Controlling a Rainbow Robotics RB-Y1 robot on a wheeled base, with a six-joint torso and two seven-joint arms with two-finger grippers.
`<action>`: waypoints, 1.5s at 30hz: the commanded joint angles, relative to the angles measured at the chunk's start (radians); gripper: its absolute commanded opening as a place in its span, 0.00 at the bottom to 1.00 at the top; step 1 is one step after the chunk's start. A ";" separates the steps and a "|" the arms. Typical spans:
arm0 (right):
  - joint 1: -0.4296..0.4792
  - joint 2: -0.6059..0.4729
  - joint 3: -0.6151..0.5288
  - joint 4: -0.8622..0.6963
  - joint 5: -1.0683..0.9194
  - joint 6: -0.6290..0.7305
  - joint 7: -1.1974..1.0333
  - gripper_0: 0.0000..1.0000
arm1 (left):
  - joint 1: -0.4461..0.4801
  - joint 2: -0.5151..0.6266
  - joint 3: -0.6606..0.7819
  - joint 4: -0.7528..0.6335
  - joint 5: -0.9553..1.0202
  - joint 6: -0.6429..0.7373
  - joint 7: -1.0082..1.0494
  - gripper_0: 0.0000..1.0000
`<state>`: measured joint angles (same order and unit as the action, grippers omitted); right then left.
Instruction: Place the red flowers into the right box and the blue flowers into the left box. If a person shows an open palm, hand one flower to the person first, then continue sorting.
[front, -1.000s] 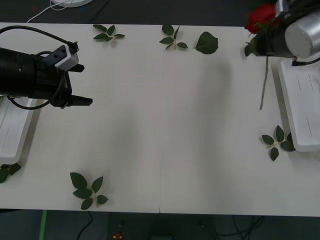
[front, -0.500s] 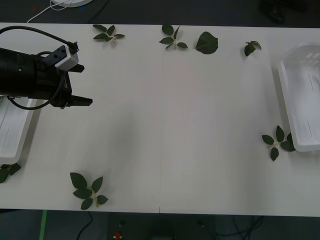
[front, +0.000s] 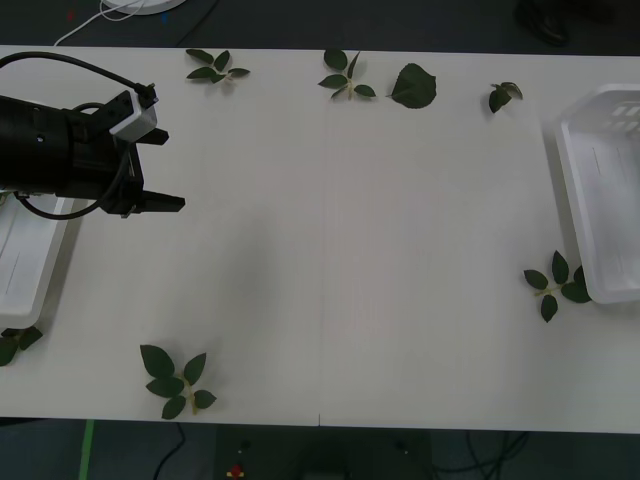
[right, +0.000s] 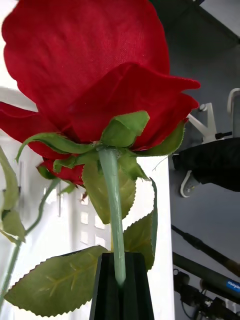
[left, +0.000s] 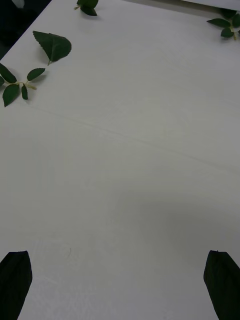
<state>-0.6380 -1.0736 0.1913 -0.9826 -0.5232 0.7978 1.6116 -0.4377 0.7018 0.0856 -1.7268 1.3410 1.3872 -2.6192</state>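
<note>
My right gripper (right: 120, 262) is shut on the green stem of a red flower (right: 95, 65), a deep-red rose that stands upright above the black fingers (right: 107, 290), with its leaves spread around them. Behind the rose is the white slotted wall of the right box (right: 82, 220). In the front view the right box (front: 600, 200) lies at the table's right edge and the left box (front: 25, 265) at its left edge. My left gripper (front: 160, 170) hovers open beside the left box, over bare table (left: 120, 175). The blue flowers are out of view, and the person's foot shows past the far edge.
Loose green leaf sprigs lie along the far edge (front: 345, 78), one large leaf (front: 412, 87), one sprig by the right box (front: 555, 282) and one near the front left (front: 175, 380). The white tabletop (front: 340, 250) spans the middle.
The right arm, carrying the red rose, has lifted out of the front view at the far right. The right box has not moved. The left arm has not moved.
</note>
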 joint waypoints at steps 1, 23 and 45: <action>0.058 -0.051 -0.010 -0.004 0.018 -0.057 0.045 0.00 | 0.008 0.033 0.002 -0.016 0.010 -0.013 -0.061 1.00; 0.067 -0.051 0.017 -0.004 0.012 -0.115 0.025 1.00 | 0.008 0.033 0.002 -0.016 0.010 -0.013 -0.061 1.00; 0.095 -0.049 -0.012 -0.381 -0.521 -0.028 0.028 1.00 | 0.008 0.033 0.002 -0.016 0.010 -0.013 -0.061 1.00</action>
<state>-0.5538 -1.0737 0.2035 -1.2636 -0.9851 0.7102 1.6117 -0.4376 0.7018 0.0856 -1.7267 1.3411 1.3872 -2.6193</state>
